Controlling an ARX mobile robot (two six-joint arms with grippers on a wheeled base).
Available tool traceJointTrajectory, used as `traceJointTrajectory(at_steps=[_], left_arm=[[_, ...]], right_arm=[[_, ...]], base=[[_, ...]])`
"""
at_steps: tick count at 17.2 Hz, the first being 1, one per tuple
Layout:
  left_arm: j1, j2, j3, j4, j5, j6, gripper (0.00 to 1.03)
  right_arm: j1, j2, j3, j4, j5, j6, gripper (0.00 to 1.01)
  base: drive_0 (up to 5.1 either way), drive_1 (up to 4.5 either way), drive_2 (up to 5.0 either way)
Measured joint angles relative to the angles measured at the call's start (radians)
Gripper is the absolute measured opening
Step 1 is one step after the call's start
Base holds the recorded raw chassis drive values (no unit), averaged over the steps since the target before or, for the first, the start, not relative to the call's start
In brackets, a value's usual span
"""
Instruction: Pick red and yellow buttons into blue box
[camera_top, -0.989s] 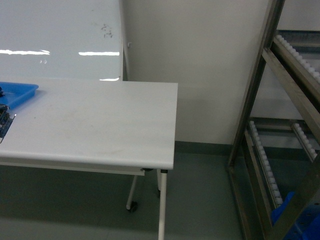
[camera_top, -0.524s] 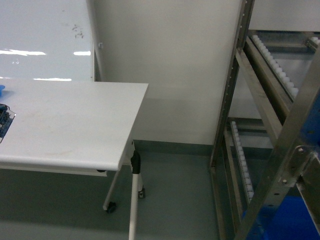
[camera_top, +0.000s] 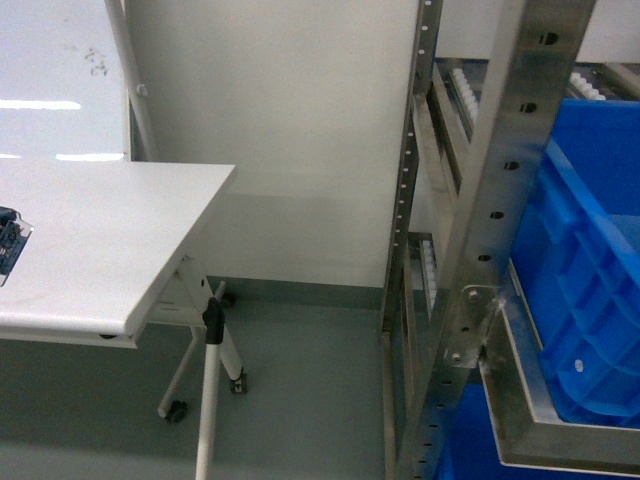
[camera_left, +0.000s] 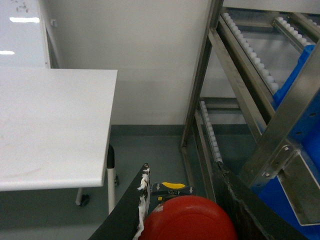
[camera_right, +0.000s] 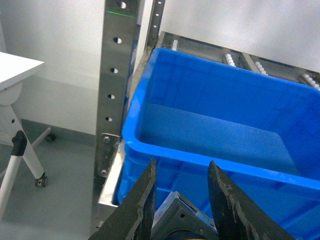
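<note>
In the left wrist view, my left gripper (camera_left: 181, 168) is shut on the red button (camera_left: 189, 221). Its wide red cap fills the gap between the fingers, and a black and yellow part sticks out behind it. In the right wrist view, my right gripper (camera_right: 182, 162) is shut on a grey-black square button body (camera_right: 187, 217). Only a sliver of yellow shows at the frame's bottom edge. The blue box (camera_right: 225, 135) sits on the rack just ahead of the right fingers, open side up and with nothing in the part I see. The blue box (camera_top: 590, 270) also fills the head view's right edge. Neither gripper shows in the head view.
A steel roller rack (camera_top: 490, 200) holds the box, and more blue plastic (camera_top: 470, 455) shows on its lower level. A white wheeled table (camera_top: 90, 240) stands to the left. Grey floor lies between the table and the rack.
The head view has swung right. The table has slid left, the shallow blue tray has left the frame, and the rack with the blue box has come close on the right.
</note>
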Motion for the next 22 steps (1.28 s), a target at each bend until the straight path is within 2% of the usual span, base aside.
traceJointTrajectory(at_steps=[22], left_arm=[[0.000,0.001,0.000,-0.004,0.000,0.000,0.31]], right_arm=[[0.000,0.000,0.000,0.000,0.000,0.000,0.29]], base=[[5.0,-2.42,-2.4]])
